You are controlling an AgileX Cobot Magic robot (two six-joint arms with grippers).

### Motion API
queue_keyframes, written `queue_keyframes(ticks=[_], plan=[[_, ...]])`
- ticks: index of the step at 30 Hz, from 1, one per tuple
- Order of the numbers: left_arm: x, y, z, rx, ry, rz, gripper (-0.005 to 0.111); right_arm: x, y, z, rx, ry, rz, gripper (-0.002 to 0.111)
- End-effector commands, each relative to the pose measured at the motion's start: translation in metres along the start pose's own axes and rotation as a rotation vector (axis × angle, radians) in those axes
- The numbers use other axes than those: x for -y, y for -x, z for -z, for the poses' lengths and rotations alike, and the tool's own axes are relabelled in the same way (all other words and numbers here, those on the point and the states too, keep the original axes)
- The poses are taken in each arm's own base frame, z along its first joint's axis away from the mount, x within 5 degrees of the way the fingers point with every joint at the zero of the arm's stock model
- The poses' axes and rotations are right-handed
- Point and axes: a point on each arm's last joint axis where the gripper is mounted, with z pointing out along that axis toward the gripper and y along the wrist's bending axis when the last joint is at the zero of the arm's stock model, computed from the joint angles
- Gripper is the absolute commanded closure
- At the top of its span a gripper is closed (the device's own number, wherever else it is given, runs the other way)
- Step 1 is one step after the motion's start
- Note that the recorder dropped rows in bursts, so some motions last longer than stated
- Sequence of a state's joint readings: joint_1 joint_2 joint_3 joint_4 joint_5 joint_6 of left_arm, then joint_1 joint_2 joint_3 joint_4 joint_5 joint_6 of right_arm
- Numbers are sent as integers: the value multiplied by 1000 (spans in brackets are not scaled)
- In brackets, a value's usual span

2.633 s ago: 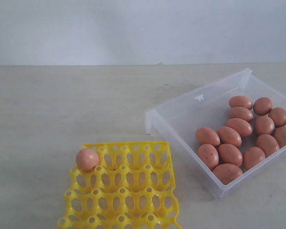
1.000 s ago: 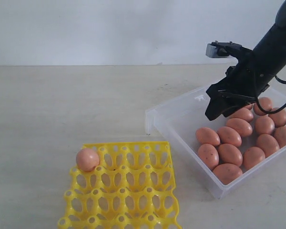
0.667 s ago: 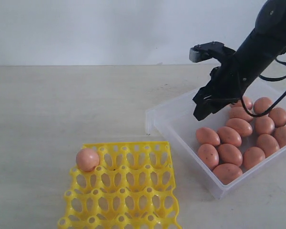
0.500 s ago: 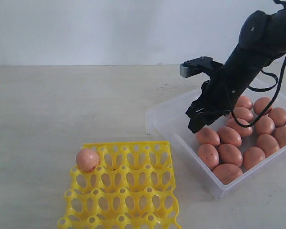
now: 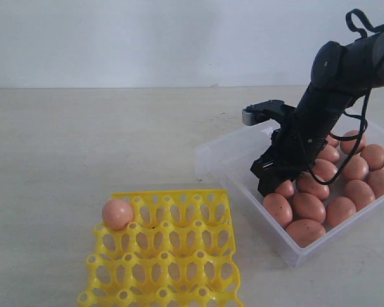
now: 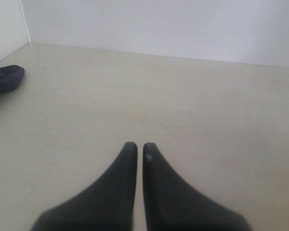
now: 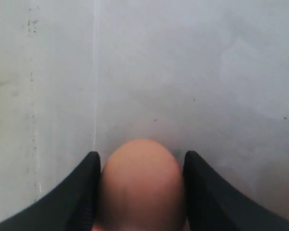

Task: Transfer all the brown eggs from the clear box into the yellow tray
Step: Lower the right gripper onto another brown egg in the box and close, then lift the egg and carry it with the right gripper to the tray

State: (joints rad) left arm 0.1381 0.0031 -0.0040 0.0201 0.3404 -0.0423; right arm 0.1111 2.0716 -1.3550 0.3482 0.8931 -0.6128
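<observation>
Right gripper (image 7: 142,155) is clamping a matte reddish-brown oval egg (image 7: 142,187), with both pads appearing to touch the shell. The egg is resting inside the shallow clear plastic box (image 5: 225,160). Lifting well is calling for light pressure and a straight rise over the box wall toward the bright yellow lattice tray (image 5: 179,194) beside the box.
</observation>
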Motion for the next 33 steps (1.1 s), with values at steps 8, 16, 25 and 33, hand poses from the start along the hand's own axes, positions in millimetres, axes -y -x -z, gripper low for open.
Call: queue_keyframes(ticks=[8, 16, 25, 33], plan=[[0, -1, 0, 2, -9, -6, 103, 1, 6, 5, 61, -30, -6, 108], [0, -1, 0, 2, -9, -6, 103, -9, 16, 53, 276, -88, -137, 108], [0, -1, 0, 2, -9, -6, 103, -55, -40, 102, 861, -339, -230, 108], [0, -1, 0, 2, -9, -6, 103, -100, -106, 122, 1393, -462, -304, 108]])
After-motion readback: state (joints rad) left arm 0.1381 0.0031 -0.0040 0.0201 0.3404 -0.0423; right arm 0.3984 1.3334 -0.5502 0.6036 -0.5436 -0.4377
